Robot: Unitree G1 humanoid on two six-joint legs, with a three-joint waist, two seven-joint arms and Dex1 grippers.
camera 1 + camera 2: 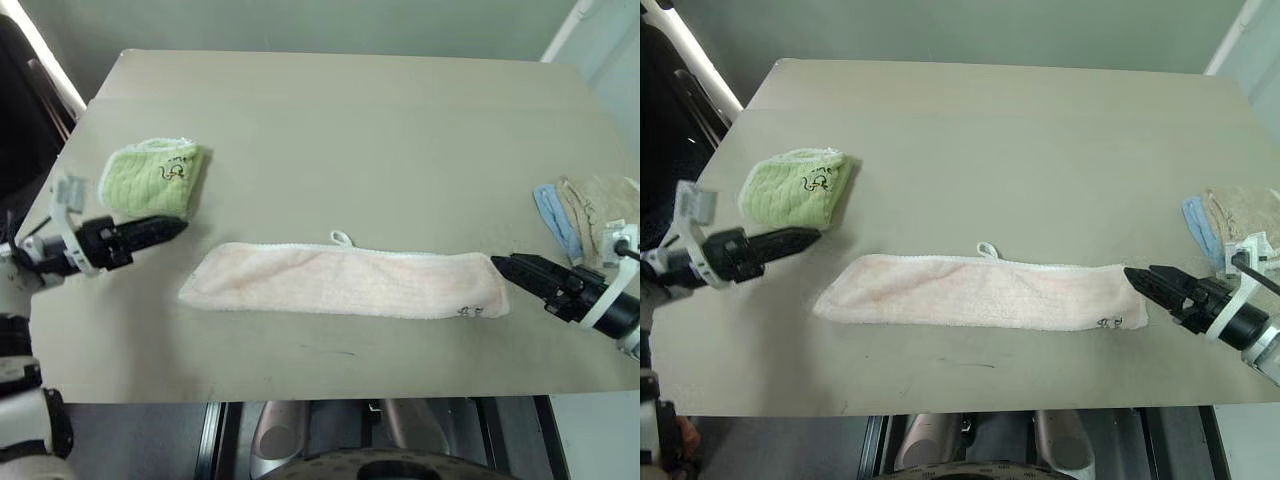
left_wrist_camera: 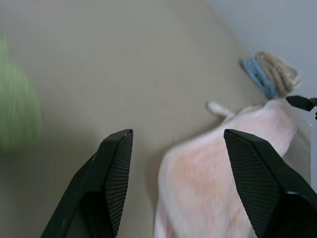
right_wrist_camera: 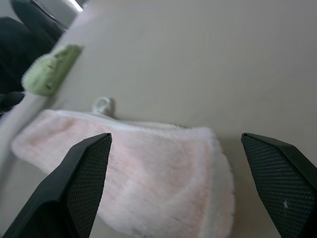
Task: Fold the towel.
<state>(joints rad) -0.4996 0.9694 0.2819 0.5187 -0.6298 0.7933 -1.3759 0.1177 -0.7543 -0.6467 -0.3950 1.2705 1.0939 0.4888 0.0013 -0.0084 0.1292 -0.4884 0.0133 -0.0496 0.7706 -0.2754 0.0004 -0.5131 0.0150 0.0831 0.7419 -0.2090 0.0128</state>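
The pale pink towel lies on the table as a long narrow strip, folded lengthwise, running left to right. Its white loop sticks out at the far edge and a small dark mark sits near its right end. My left gripper hovers open above the table, just off the strip's left end, nothing between its fingers. My right gripper is open at the strip's right end, its wide-spread fingers empty above the towel.
A folded light green towel lies at the left, just behind my left gripper. Folded beige and blue cloths rest at the table's right edge, behind my right gripper. The table's near edge runs just below the pink strip.
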